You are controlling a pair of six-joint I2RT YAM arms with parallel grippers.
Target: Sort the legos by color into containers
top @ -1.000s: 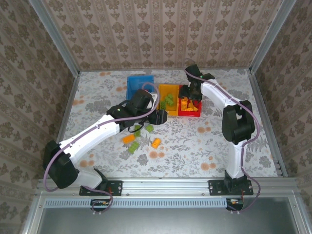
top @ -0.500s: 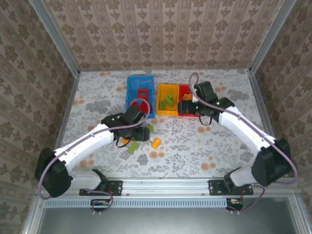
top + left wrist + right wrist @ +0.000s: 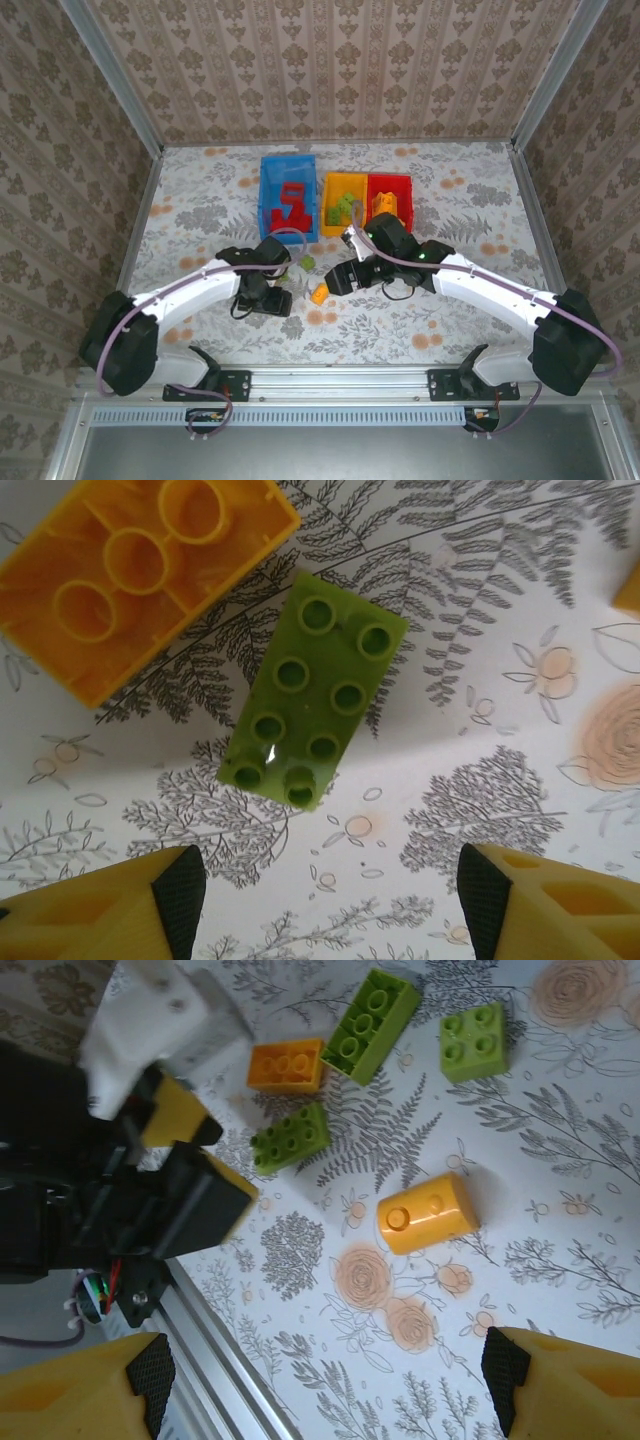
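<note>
Loose legos lie on the patterned table. In the left wrist view a green brick lies studs up beside an overturned orange brick, just ahead of my open, empty left gripper. In the right wrist view a rounded orange piece lies ahead of my open right gripper, with nothing between the fingers. Farther off are green bricks. From above, the left gripper and right gripper flank the orange piece. The containers stand behind: blue bin, yellow bin, red bin.
The blue bin holds red legos, the yellow bin green ones, the red bin orange ones. The left arm's wrist shows close by in the right wrist view. An aluminium rail runs along the near table edge; papered walls enclose the other sides.
Both arms have drawn back from the bins toward the near middle of the table. The right gripper left the red bin and moved toward the orange piece. Both grippers opened wider.
</note>
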